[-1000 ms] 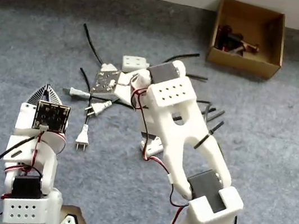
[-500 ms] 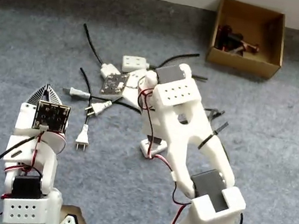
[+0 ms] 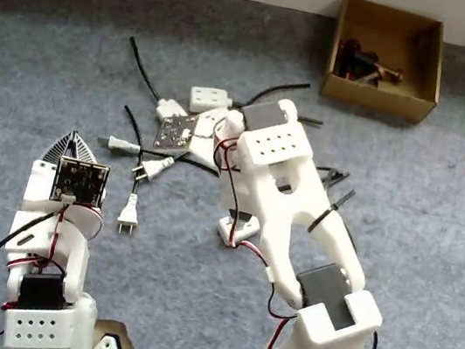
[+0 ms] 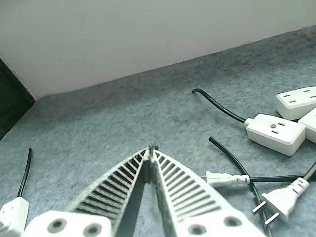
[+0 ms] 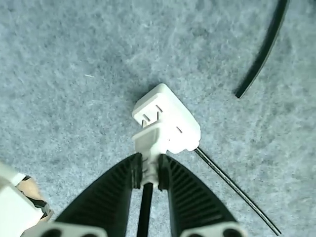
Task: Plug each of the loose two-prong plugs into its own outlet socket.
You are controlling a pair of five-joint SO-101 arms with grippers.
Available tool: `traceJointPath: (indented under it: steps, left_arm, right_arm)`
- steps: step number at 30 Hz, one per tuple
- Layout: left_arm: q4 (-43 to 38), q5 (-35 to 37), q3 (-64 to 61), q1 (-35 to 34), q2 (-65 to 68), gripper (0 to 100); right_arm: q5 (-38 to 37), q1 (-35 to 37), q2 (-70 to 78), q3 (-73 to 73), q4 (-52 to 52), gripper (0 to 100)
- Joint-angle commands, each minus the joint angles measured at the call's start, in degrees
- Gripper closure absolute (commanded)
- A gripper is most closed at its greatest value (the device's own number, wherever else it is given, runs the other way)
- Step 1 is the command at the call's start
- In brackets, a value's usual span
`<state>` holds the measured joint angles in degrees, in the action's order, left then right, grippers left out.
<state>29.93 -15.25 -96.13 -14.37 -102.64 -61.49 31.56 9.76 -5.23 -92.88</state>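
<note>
While the right gripper (image 5: 148,165) is clamped on a white plug (image 5: 148,143), its black fingers (image 5: 126,177) pinching the body from both sides, the plug's front meets the slotted face of a white outlet (image 5: 170,121) that lies on the grey carpet (image 5: 74,59). A sliver of prong shows where the two meet, and how deep the prongs sit cannot be told. A thin cord (image 5: 232,185) runs away from that outlet's rear, and a thicker cord end (image 5: 261,54) lies well apart from it. Seen from the high view, the right arm (image 3: 277,173) stretches from the near edge to the cluster of parts in the middle, its wrist over the tangle. The left gripper (image 4: 150,149) is closed on nothing, its ribbed fingers (image 4: 123,182) pressed tip to tip, poised over bare carpet to the left of the cluster. Three more plugs lie loose between the arms: a second plug (image 3: 156,168) set at an angle, a third plug (image 3: 128,213) nearer the arms' bases with its prongs pointing toward them, and a slim plug (image 3: 118,144) lying sideways, close to the left gripper's tips. Beyond them sit a second outlet (image 3: 210,98) and a third outlet (image 3: 170,110), near each other, with a fourth outlet (image 3: 237,227) partly hidden beside the right arm. A cardboard box (image 3: 377,98) with dark parts inside stands at the far right, close to the nearest cord ends.
</note>
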Motion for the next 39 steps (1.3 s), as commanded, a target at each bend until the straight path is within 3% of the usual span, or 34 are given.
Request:
traceJointPath:
  steps: [1, 39]
  left_arm:
    - [0.2, 0.6, -1.1, -0.4, -0.4, 99]
    - [0.0, 0.6, -1.1, -0.3, -0.2, 99]
  right_arm:
    - [-0.6, 0.4, -0.8, -0.4, 0.6, 99.2]
    - [-0.5, 1.5, 3.9, -2.1, 0.3, 99.2]
